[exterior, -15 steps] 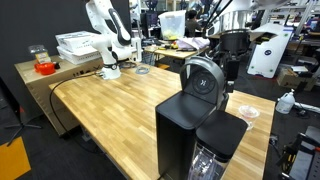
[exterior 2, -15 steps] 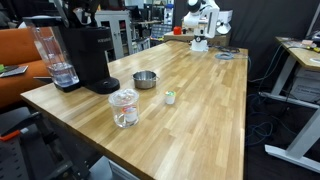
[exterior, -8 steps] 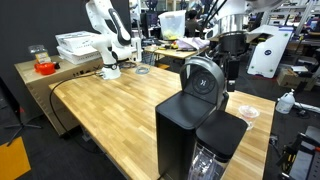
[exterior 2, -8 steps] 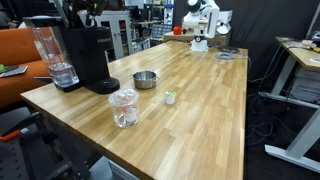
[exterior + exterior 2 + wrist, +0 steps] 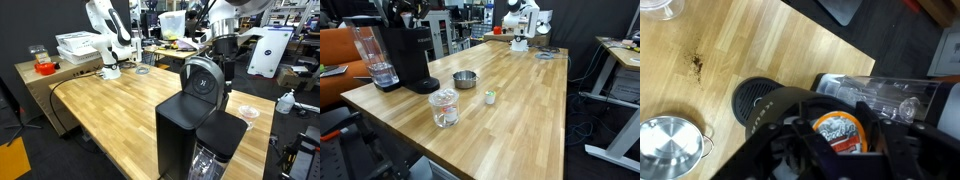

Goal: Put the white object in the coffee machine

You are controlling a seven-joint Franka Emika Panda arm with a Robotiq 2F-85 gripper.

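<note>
The coffee machine (image 5: pixel 186 125) is a black box with a rounded, silver-ringed brew head (image 5: pixel 203 78). It stands at the table's end in both exterior views (image 5: pixel 412 55), with a clear water tank (image 5: pixel 370 55) beside it. My gripper (image 5: pixel 838 135) is shut on a small white coffee pod (image 5: pixel 838 130) with an orange-rimmed printed lid. In the wrist view the dark round drip tray (image 5: pixel 765 102) lies to the left of the pod. In both exterior views the gripper (image 5: pixel 223 68) (image 5: pixel 408 12) hangs close above the machine's top.
A small metal bowl (image 5: pixel 466 79), a glass jar (image 5: pixel 444 107) and a small white item (image 5: pixel 490 97) sit on the wooden table (image 5: pixel 520 110) near the machine. A second white robot arm (image 5: pixel 108 40) stands at the far end. A clear dish (image 5: pixel 246 112) lies beyond the machine.
The arm has shifted slightly above the machine with the pod still held. Nothing on the table has moved.
</note>
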